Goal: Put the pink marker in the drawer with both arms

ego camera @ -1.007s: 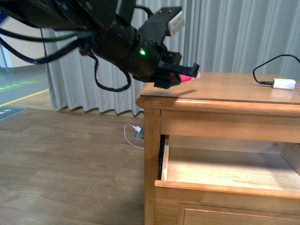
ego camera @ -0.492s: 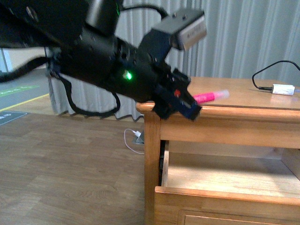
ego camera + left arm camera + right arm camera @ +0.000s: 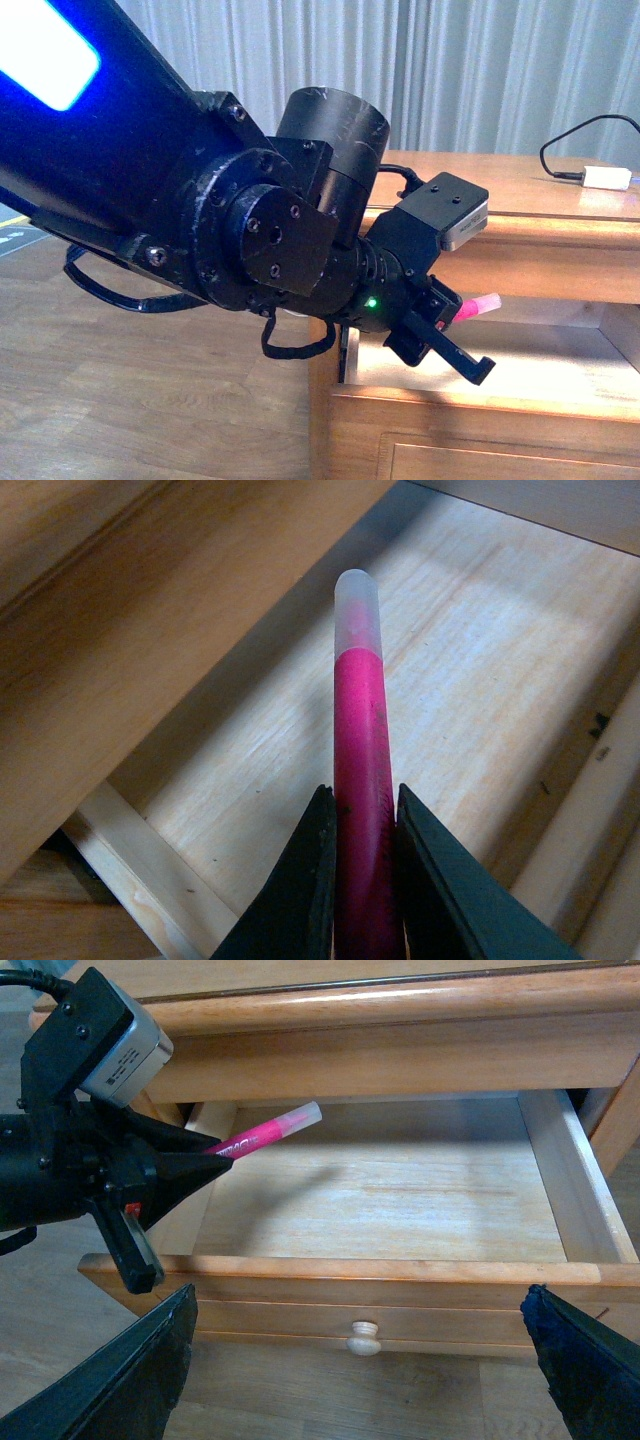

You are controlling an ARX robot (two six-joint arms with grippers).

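Left gripper [image 3: 358, 798] is clamped on the pink marker [image 3: 358, 730]. The fingers are nearly closed, pinching the pink barrel from both sides. The white cap end sticks out well past the fingertips, pointing toward the back of the drawer [image 3: 400, 1205].

The marker [image 3: 265, 1132] hangs over the drawer floor near its left side, tilted cap-up. It is clear of the wood and its shadow falls on the floor below. The cap sits just under the cabinet [image 3: 520, 190] top rail above the drawer.

Half a second ago the marker was up at cabinet-top level, over the front edge. It is now down in the drawer opening [image 3: 478, 306], and the left arm fills more of the front view.

Right gripper [image 3: 358, 1300] is spread wide with nothing in it, sitting in front of the drawer face by the knob [image 3: 364, 1338].

The white adapter [image 3: 607, 178] sits on the cabinet top, well away from the drawer.
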